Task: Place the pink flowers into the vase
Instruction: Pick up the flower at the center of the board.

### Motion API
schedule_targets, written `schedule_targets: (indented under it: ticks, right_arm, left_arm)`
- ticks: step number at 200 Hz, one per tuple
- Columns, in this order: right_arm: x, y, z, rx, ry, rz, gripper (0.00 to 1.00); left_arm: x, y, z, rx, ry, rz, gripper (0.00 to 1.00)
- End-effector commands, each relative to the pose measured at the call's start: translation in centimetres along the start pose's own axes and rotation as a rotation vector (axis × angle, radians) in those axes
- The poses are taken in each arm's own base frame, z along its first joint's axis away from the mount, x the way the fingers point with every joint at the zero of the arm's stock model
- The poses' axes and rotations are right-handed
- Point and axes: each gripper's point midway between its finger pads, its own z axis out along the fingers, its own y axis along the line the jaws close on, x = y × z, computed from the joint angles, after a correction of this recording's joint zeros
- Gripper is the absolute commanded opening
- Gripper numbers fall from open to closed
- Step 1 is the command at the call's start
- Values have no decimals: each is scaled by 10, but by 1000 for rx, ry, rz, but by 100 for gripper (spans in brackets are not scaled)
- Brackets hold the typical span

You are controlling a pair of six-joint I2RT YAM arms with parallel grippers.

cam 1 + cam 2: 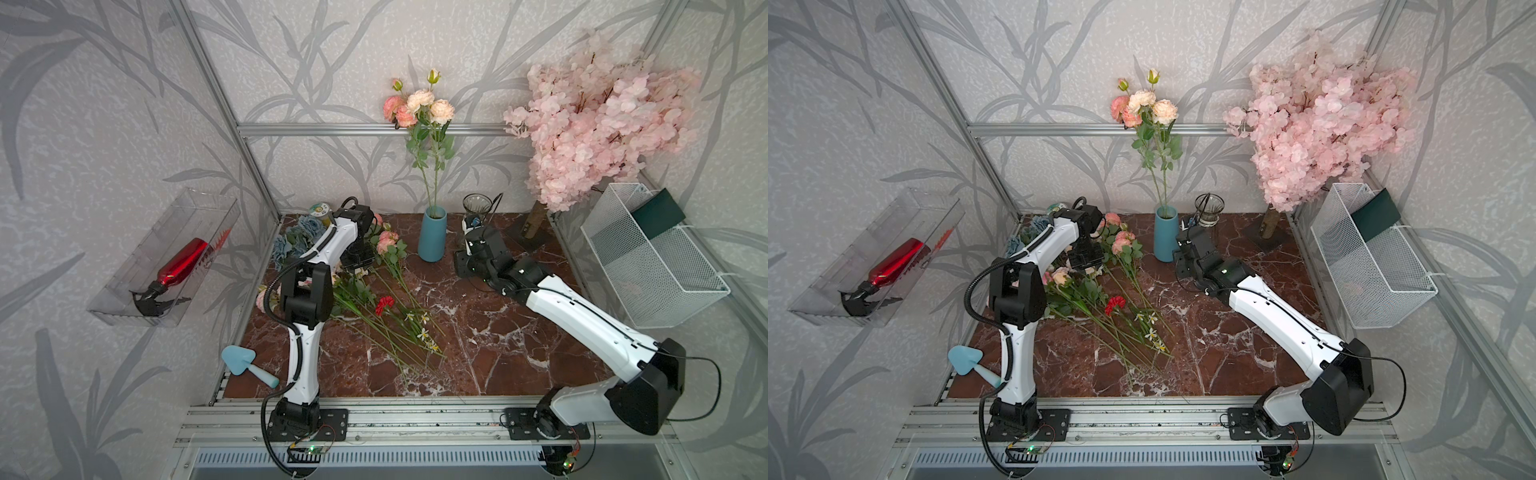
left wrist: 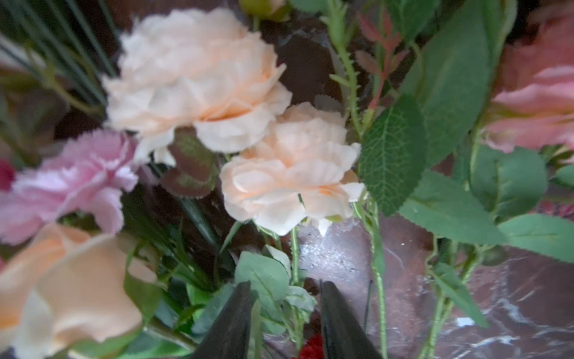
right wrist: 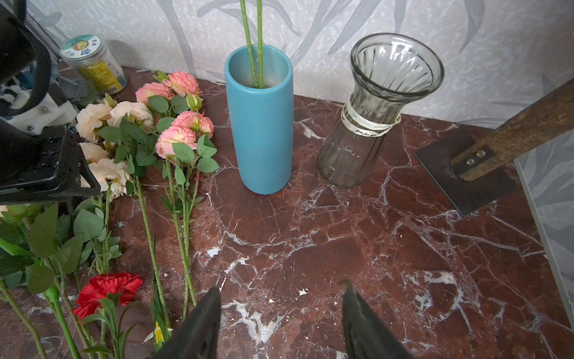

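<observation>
One spray of pink flowers (image 1: 419, 106) (image 1: 1144, 106) stands upright in the blue vase (image 1: 432, 239) (image 1: 1165, 237) (image 3: 261, 124). More pink flowers (image 1: 387, 240) (image 1: 1123, 241) (image 3: 183, 130) lie on the marble table left of the vase, peach heads (image 2: 292, 174) close under the left wrist. My left gripper (image 2: 285, 310) (image 1: 357, 259) is down among them. Its jaws stand apart on either side of a thin leafy stem (image 2: 295, 267), without pressing on it. My right gripper (image 3: 281, 310) (image 1: 465, 266) hovers open and empty over bare marble, just right of the vase.
A clear glass vase (image 3: 379, 102) stands right of the blue one, near the blossom tree's base (image 3: 466, 174). A red carnation (image 1: 384, 304), small yellow flowers (image 1: 424, 332) and blue-grey flowers (image 1: 297, 237) lie on the table. A jar (image 3: 93, 63) stands at the back left and a blue trowel (image 1: 245, 363) lies front left. A wire basket (image 1: 652, 266) hangs on the right wall.
</observation>
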Motion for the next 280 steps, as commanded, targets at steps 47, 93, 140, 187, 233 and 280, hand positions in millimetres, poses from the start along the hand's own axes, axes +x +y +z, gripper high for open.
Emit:
schedule_targets:
  ticks: [47, 93, 140, 187, 233, 280]
  right_arm:
    - [1, 0, -3, -3, -2, 17, 62]
    - [2, 2, -1, -13, 1, 23, 62]
    - [3, 4, -1, -22, 4, 24, 61]
    - [4, 6, -3, -40, 5, 31, 61]
    - [1, 16, -5, -85, 2, 11, 60]
    - [-5, 36, -12, -158, -15, -41, 60]
  left_arm:
    - [1, 5, 17, -43, 40, 28, 34]
    - [3, 6, 30, -65, 59, 40, 38]
    - [4, 4, 46, -74, 84, 41, 33]
    - [-4, 4, 39, -78, 37, 32, 0]
    - [-12, 1, 5, -6, -83, 3, 0]
    - [-21, -1, -56, 135, -273, -50, 0]
